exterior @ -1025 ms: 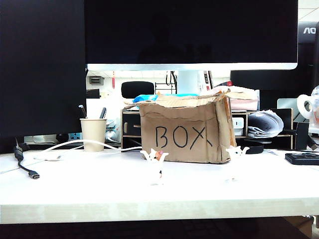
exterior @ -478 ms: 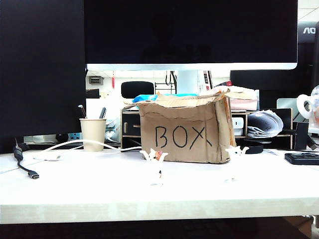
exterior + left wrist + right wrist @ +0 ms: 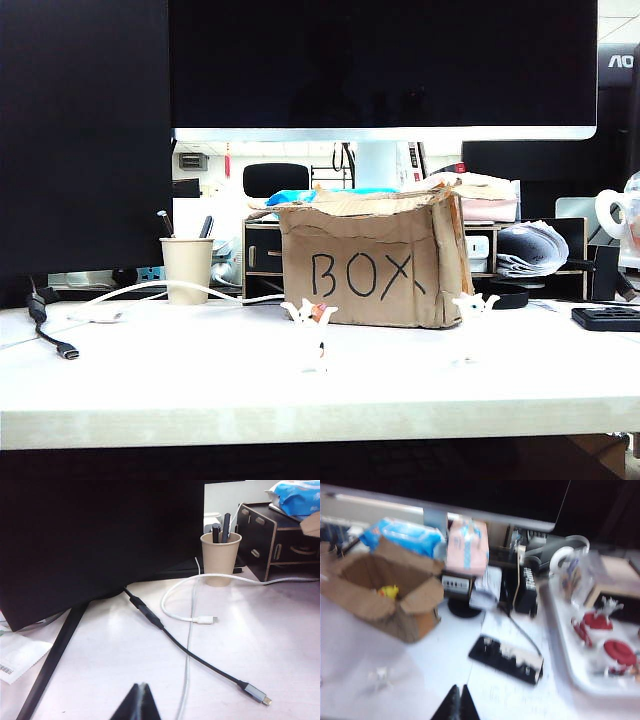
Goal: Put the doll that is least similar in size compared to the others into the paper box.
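Worktop (image 3: 150,385): white surface carrying everything listed here.
Paper box (image 3: 372,262): torn brown cardboard, "BOX" in black marker on its front; stands mid-worktop with flaps open.
Doll (image 3: 389,591): only a yellow patch shows, inside the paper box, in the blurred right wrist view; hidden in the exterior view.
Cat figurines: one white figurine (image 3: 314,335) stands just in front of the box, another (image 3: 473,318) near its right corner; both upright, arms raised.
Paper cup (image 3: 187,270): beige, holding pens, left of the box.
Cables: white cable (image 3: 192,610) and black cable (image 3: 200,662) lie loose on the worktop near the cup.
Left gripper (image 3: 140,705): fingertips pressed together, holding nothing, low over the worktop by the cables.
Right gripper (image 3: 456,703): closed and empty, above the worktop to the right of the box.
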